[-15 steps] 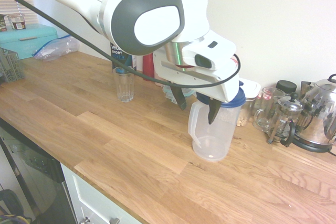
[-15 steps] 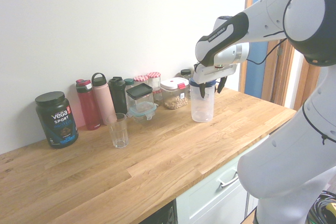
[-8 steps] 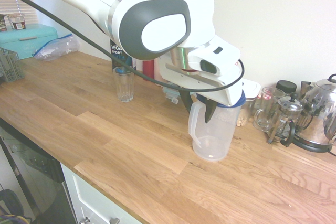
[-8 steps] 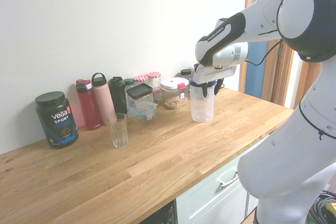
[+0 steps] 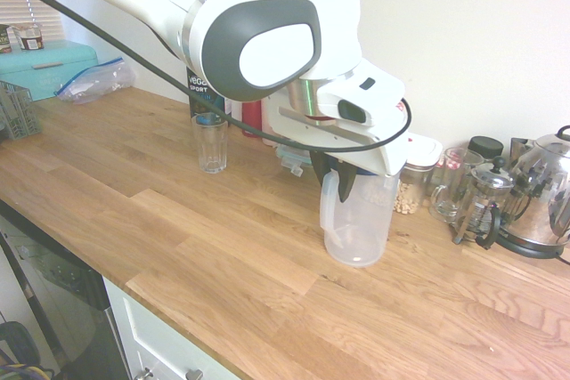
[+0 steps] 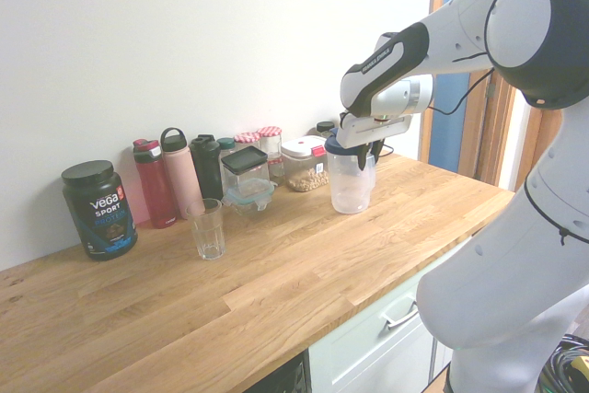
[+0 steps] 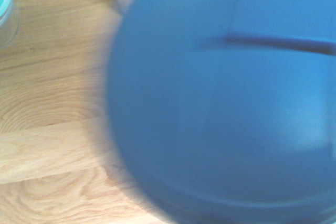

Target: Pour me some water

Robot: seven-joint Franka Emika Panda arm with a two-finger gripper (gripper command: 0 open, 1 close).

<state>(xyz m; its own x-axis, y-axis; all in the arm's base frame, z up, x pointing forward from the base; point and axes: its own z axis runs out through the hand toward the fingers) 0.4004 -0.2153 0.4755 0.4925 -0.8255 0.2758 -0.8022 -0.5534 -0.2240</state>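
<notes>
A clear plastic pitcher [image 5: 359, 224] with a blue lid [image 7: 226, 98] stands on the wooden counter [image 5: 178, 220], right of centre in the first exterior view. My gripper [image 5: 333, 173] reaches down from above, and its dark fingers [image 5: 345, 181] are shut on the top of the pitcher's handle [image 5: 328, 215]. The second exterior view shows the pitcher [image 6: 352, 183] leaning a little under the gripper [image 6: 364, 148]. An empty drinking glass [image 5: 211, 142] stands apart to the left, also the glass [image 6: 208, 227] in the second exterior view. No water is visible in the pitcher.
Along the wall stand a black Vega tub [image 6: 99, 209], three bottles [image 6: 181, 172] and lidded food containers [image 6: 306, 163]. Right of the pitcher are a glass mug [image 5: 452, 184], a French press [image 5: 485, 206] and a kettle [image 5: 539, 198]. A teal box [image 5: 44, 67] sits far left.
The fingers have come together from wide open onto the top of the pitcher's handle. The pitcher has shifted slightly and now leans a little.
</notes>
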